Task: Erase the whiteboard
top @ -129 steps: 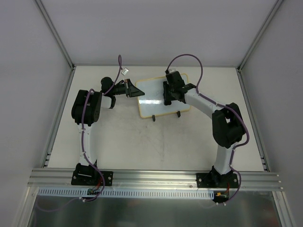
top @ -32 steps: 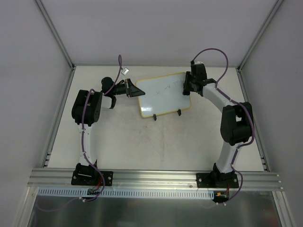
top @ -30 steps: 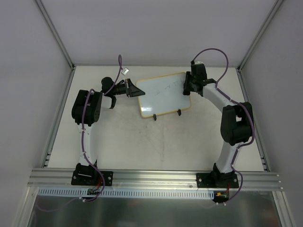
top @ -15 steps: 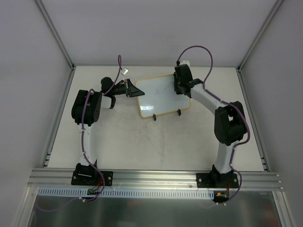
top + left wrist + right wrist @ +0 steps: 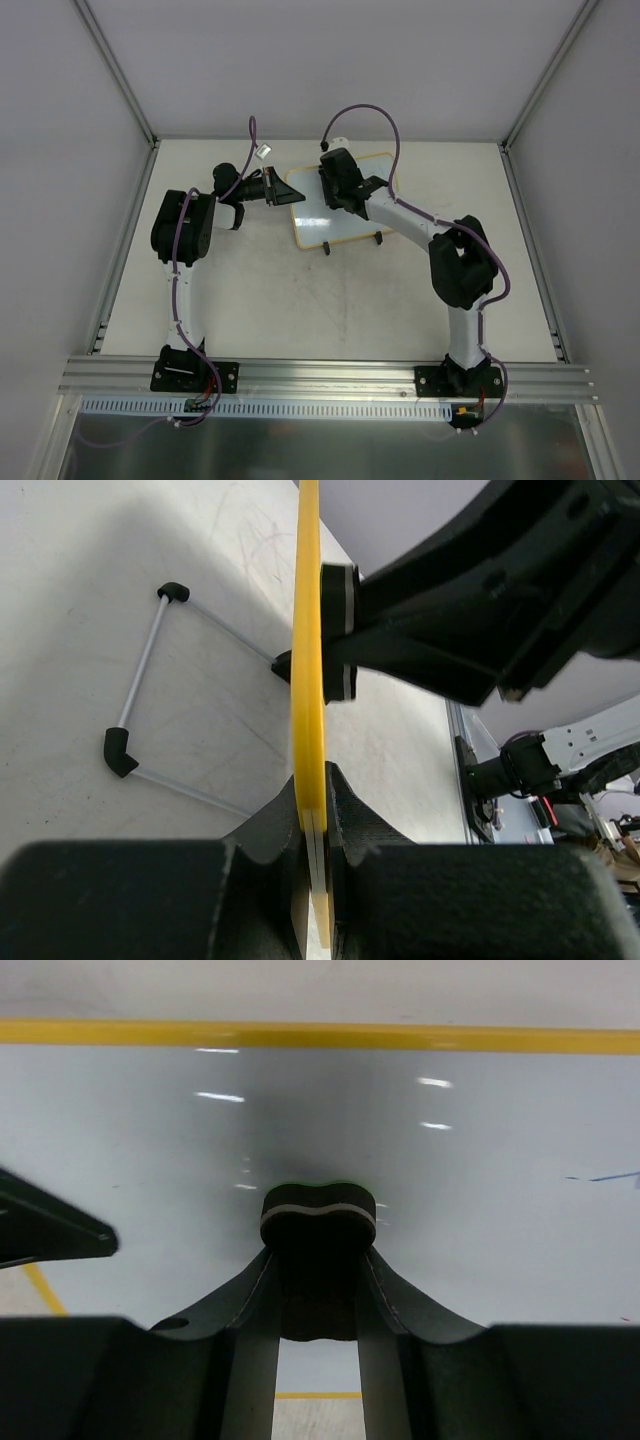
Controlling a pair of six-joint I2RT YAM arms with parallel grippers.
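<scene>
The whiteboard (image 5: 340,218) stands tilted on two black feet at the back middle of the table. My left gripper (image 5: 283,189) is shut on its left edge; in the left wrist view the yellow frame (image 5: 307,680) runs edge-on between the jaws. My right gripper (image 5: 336,190) is shut on a small black eraser block (image 5: 318,1214) and presses it against the glossy white surface (image 5: 480,1210), over the board's left part. A faint blue mark (image 5: 610,1176) shows at the right of the right wrist view.
The board's wire stand (image 5: 150,670) with black feet rests on the table behind it. The enclosure walls (image 5: 120,130) close in the table at left, back and right. An aluminium rail (image 5: 320,375) runs along the near edge.
My right gripper has swept the eraser leftward across the board, from its right edge to its left part. The left gripper and the board have stayed put.
</scene>
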